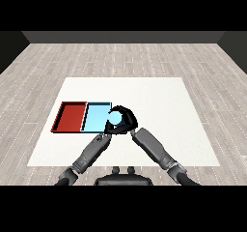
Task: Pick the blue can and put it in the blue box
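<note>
- Blue can (116, 118), light blue like the tray and seen end-on as a round face, sits inside the curled fingers of the right robot hand (124, 121), which holds it (its long axis cannot be made out from above).
- That hand hangs at the right edge of the light blue tray (95, 118), so the can lies just at or slightly over the tray's right rim; the open tray floor lies to the left of it.
- Left robot hand (103, 135) lies near the tray's near right corner, just below and left of the can; I cannot tell whether its fingers are curled or straight.
- Red tray (70, 116) touches the blue tray on its left side, away from the can.
- White tabletop (159, 100) is bare to the right and beyond, so my judgement is that a short leftward shift is what remains before release.
</note>
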Robot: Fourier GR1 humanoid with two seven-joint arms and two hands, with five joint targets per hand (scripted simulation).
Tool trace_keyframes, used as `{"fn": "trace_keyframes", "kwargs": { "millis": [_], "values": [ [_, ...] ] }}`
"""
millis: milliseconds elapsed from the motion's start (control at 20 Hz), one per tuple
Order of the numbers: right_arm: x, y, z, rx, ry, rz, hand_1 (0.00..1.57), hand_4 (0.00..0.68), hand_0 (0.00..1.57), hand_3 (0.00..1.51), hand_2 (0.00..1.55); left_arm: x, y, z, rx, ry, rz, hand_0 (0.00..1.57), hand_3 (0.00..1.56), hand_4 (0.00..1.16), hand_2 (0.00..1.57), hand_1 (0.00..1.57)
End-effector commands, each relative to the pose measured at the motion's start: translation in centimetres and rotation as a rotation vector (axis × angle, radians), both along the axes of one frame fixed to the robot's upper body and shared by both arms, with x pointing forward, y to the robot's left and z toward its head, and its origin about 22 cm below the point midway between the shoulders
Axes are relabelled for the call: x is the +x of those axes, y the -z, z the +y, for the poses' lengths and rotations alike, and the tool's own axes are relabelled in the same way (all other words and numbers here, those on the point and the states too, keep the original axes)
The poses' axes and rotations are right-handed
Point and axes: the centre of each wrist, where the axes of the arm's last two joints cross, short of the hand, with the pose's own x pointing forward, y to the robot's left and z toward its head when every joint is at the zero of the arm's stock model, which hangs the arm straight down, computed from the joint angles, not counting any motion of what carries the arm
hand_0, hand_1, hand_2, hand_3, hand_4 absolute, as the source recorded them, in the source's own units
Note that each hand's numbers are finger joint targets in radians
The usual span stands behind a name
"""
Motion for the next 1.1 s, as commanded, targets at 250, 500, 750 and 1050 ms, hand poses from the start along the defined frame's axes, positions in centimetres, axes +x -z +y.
{"fn": "trace_keyframes", "kwargs": {
  "millis": [250,500,750,1050],
  "values": [
    [-0.4,-1.8,0.4,0.009,0.002,0.021,0.00,0.000,0.00,0.00,0.00,0.8,1.7,0.5,-0.015,-0.011,-0.019,1.57,1.45,1.12,1.52,1.57],
    [-1.4,0.2,-0.7,0.016,0.024,0.019,0.00,0.000,0.00,0.00,0.00,1.2,0.1,0.5,0.013,-0.010,0.016,1.57,1.49,1.14,1.56,1.57],
    [-0.3,-1.4,-1.7,0.047,0.024,0.057,0.00,0.000,0.00,0.00,0.00,1.2,-0.3,0.4,0.039,-0.009,-0.010,1.57,1.51,1.13,1.57,1.57],
    [-1.1,-1.8,-4.7,0.100,0.062,0.017,0.00,0.000,0.00,0.00,0.00,1.0,2.5,2.3,0.054,-0.040,-0.009,1.57,1.50,1.13,1.57,1.57]
  ]
}}
